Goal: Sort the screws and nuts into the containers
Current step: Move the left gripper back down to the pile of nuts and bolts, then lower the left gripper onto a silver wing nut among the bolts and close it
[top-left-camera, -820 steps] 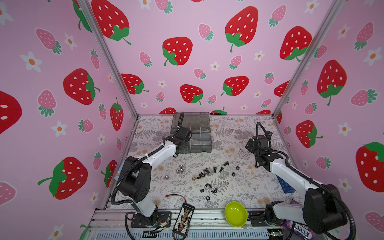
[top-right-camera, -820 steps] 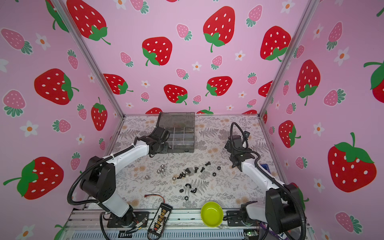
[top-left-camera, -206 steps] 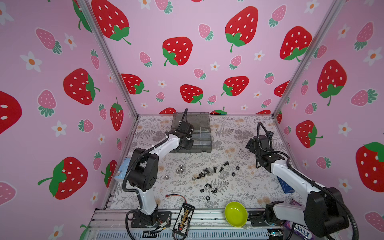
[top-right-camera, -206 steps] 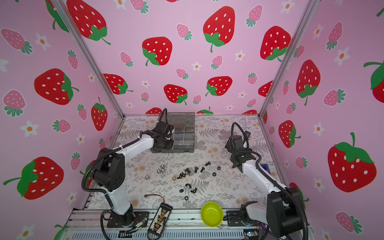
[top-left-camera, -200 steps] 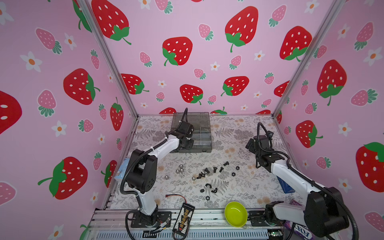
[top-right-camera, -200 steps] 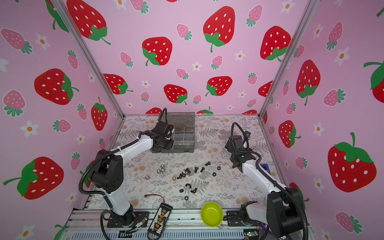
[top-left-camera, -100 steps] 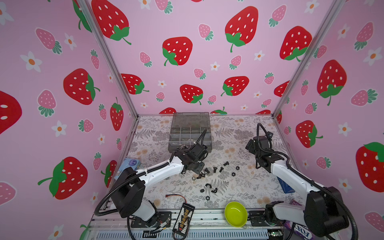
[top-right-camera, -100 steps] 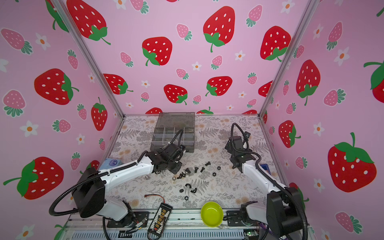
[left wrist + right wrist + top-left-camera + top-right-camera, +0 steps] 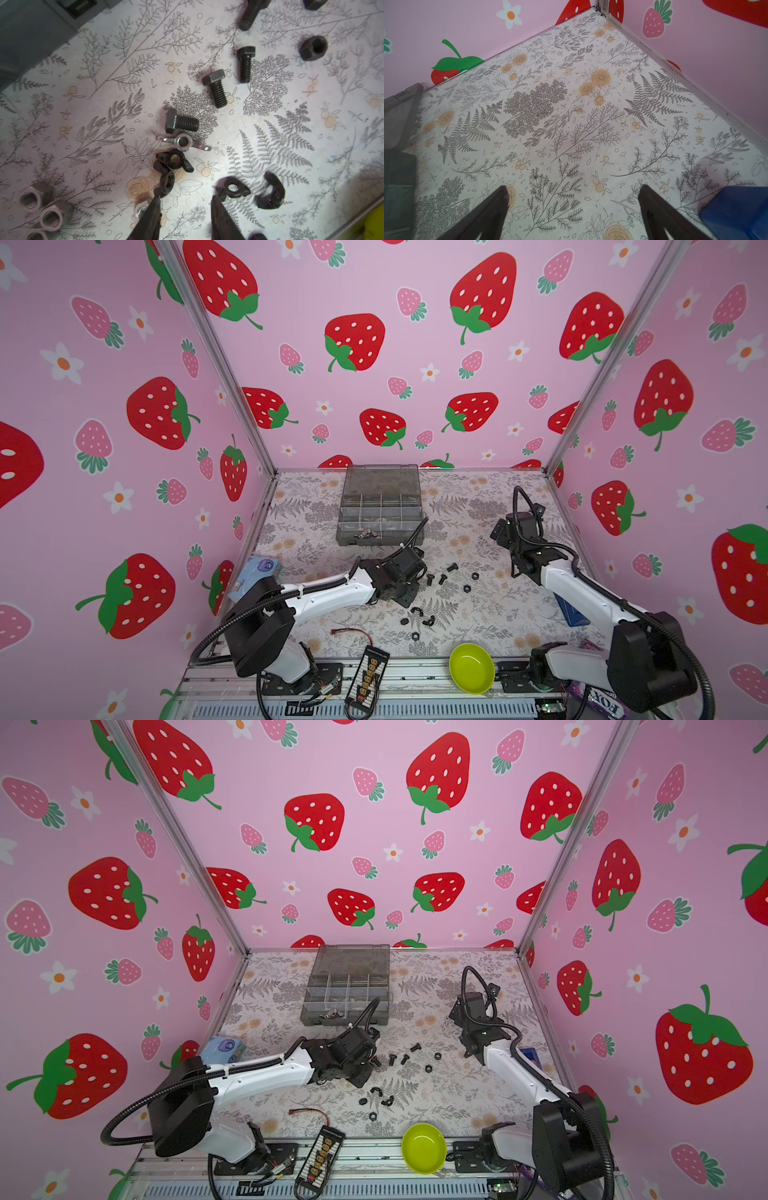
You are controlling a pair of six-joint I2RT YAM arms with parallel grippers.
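Here, the grey box [image 9: 395, 540] stands at the back of the table [image 9: 478, 614], a few silver nuts [image 9: 365, 535] in its front left compartment. The right claw [image 9: 573, 187] hangs wide open over bare table. The left claw [image 9: 185, 199], parted and empty, hovers just above loose black screws [image 9: 217, 88] and black nuts [image 9: 174, 162].

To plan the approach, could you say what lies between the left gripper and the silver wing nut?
Left wrist view: two black nuts, a black wing nut beside the silver wing nut and a black nut near the left gripper.
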